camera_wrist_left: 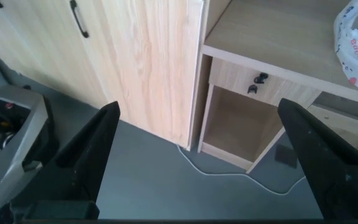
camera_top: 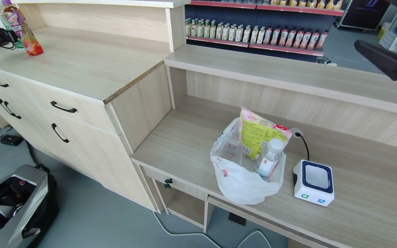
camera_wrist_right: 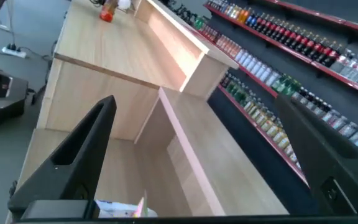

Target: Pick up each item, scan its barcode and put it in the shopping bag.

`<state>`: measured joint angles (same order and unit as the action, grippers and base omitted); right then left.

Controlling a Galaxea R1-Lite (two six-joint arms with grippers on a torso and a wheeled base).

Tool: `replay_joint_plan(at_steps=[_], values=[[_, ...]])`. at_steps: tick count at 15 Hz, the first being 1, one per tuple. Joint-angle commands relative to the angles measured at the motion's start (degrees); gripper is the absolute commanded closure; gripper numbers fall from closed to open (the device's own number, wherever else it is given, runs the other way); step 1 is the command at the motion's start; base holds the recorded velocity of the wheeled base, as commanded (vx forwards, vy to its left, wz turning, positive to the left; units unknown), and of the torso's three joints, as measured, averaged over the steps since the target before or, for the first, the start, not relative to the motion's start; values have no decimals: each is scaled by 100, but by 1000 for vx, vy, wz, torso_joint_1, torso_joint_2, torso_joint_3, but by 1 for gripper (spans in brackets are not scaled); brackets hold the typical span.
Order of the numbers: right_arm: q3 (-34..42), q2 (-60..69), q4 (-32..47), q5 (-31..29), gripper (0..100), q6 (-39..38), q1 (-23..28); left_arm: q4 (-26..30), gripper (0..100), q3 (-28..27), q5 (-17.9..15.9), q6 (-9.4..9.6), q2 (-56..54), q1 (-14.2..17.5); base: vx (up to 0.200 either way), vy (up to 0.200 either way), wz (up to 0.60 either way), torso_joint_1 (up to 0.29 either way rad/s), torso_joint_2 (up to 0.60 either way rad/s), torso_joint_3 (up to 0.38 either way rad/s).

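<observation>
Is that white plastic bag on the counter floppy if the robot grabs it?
Probably floppy: the shopping bag is thin and crinkled, so its sides would likely fold in a grip. It is likely heavier than it looks, since a bottle and a snack packet stand in it. Pushed, it might tip, as both stick up above its rim.

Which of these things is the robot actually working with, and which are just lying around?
Job: shopping bag, the snack packet and clear bottle inside it, scanner, drink bottle on the upper counter (likely next).
Lying about: shelf bottles behind, black box on the floor, floor cable.
</observation>
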<state>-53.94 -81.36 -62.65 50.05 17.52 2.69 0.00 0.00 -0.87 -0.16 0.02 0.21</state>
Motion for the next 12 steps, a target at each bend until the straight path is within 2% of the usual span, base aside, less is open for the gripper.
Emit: replay_joint_plan(at_steps=[1, 5, 7, 8, 10, 12], values=[[-679, 191, 745, -277, 0, -3, 12, 0, 0, 0, -1, -2, -2, -3, 0, 0, 0, -139, 359, 222], [-2006, 586, 3241, -2369, 0, -3, 12, 0, 0, 0, 7, -2, -2, -3, 0, 0, 0, -138, 375, 228], [-2173, 876, 4032, -3248, 0, -12, 188, 0, 0, 0, 7, -2, -2, -3, 0, 0, 0, -137, 386, 254], [-2120, 990, 4278, -3432, 0, -12, 548, 0, 0, 0, -1, -2, -2, -3, 0, 0, 0, -134, 403, 256], [-1690, 1245, 4322, -3379, 0, -55, 1014, 0, 0, 0, 7, -2, -2, -3, 0, 0, 0, -149, 422, 281], [-1215, 1421, 3830, -3230, 0, -38, 1031, 0, 0, 0, 7, -2, -2, -3, 0, 0, 0, -144, 459, 300]])
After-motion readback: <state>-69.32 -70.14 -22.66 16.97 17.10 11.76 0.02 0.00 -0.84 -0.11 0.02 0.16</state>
